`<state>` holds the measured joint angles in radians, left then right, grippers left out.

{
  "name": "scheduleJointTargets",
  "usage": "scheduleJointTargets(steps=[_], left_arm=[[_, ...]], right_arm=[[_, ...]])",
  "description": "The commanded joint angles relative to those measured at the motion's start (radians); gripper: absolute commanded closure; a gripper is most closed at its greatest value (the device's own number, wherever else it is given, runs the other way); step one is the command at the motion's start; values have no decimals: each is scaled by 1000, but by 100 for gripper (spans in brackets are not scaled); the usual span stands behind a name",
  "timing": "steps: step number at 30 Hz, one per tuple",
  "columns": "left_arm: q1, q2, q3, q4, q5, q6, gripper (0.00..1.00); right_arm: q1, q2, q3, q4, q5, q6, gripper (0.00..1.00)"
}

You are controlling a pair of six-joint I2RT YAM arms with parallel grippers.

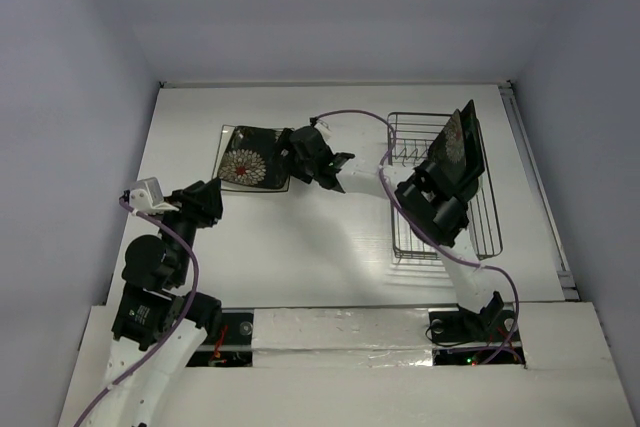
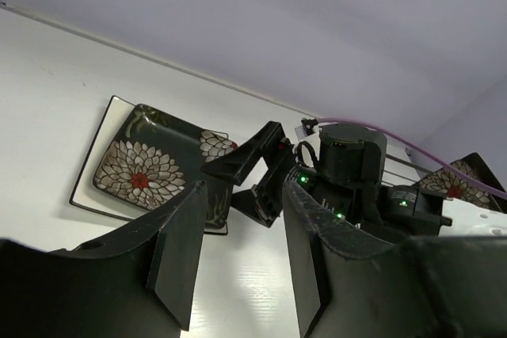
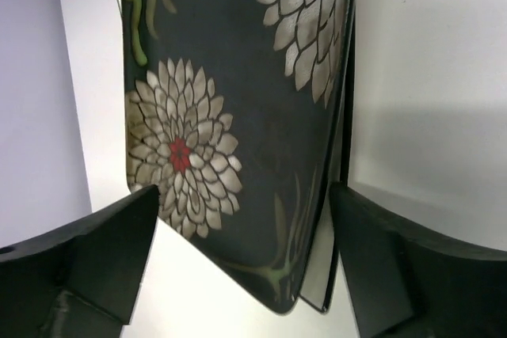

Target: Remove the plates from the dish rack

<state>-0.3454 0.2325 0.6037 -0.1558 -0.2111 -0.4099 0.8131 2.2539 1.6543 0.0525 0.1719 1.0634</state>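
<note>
A black square plate with white flowers [image 1: 250, 159] lies flat on a white square plate [image 1: 223, 137] on the table at the back left. Both also show in the left wrist view, black plate [image 2: 150, 168], white plate [image 2: 111, 116]. My right gripper [image 1: 292, 159] is open, with its jaws on either side of the black plate's near corner [image 3: 238, 116]; the white plate's edge [image 3: 318, 275] shows beneath. My left gripper [image 1: 205, 197] is open and empty, over bare table. The dish rack [image 1: 440, 232] at the right holds another flowered dark plate [image 1: 458, 142] upright. Teal and mint plates are not made out.
A dark surface [image 1: 478, 152] leans behind the upright plate in the rack; I cannot tell what it is. The right arm's forearm [image 1: 365, 182] stretches across the table's middle from the rack side. White walls close in the table at the back and both sides.
</note>
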Motion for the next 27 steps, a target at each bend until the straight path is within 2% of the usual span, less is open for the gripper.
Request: scheduleJointTargets(steps=[1, 6, 9, 10, 11, 12, 13, 14, 15, 18, 19, 20, 22, 23, 25, 27], left_arm=[[3, -15, 4, 45, 4, 2, 60], [3, -21, 4, 45, 4, 3, 60], [3, -22, 4, 44, 4, 3, 60], [3, -24, 5, 45, 4, 5, 60], [3, -22, 5, 44, 4, 3, 60], [3, -25, 4, 44, 4, 3, 60], [3, -27, 4, 45, 4, 5, 61], [3, -32, 2, 47, 4, 5, 63], [3, -35, 1, 48, 4, 3, 75], [3, -54, 18, 35, 4, 13, 100], [-7, -67, 18, 35, 4, 14, 100], [-7, -68, 16, 32, 4, 14, 100], [-18, -64, 11, 36, 4, 11, 100], [-18, -58, 10, 39, 4, 10, 100], [-18, -58, 10, 39, 4, 10, 95], [-29, -65, 10, 38, 4, 10, 86]], right_arm=[[-21, -79, 39, -80, -73, -129, 5], [-32, -171, 10, -173, -58, -238, 4], [-32, -318, -54, -238, 3, -334, 20], [-43, -365, -79, -256, 26, -400, 50], [-57, -419, -137, -279, 88, -431, 71], [-75, -523, -166, -336, 109, -459, 87], [-97, -575, -198, -367, 123, -505, 98], [-151, -630, -270, -396, 161, -526, 100], [-184, -739, -304, -446, 182, -548, 100], [-311, -915, -385, -569, 273, -614, 100], [-342, -948, -398, -595, 297, -644, 100], [-371, -977, -406, -624, 331, -661, 93], [-448, -1040, -410, -693, 344, -710, 73], [-469, -1053, -404, -715, 345, -723, 59], [-508, -1065, -378, -758, 356, -747, 46], [-520, -1057, -355, -798, 379, -749, 45]])
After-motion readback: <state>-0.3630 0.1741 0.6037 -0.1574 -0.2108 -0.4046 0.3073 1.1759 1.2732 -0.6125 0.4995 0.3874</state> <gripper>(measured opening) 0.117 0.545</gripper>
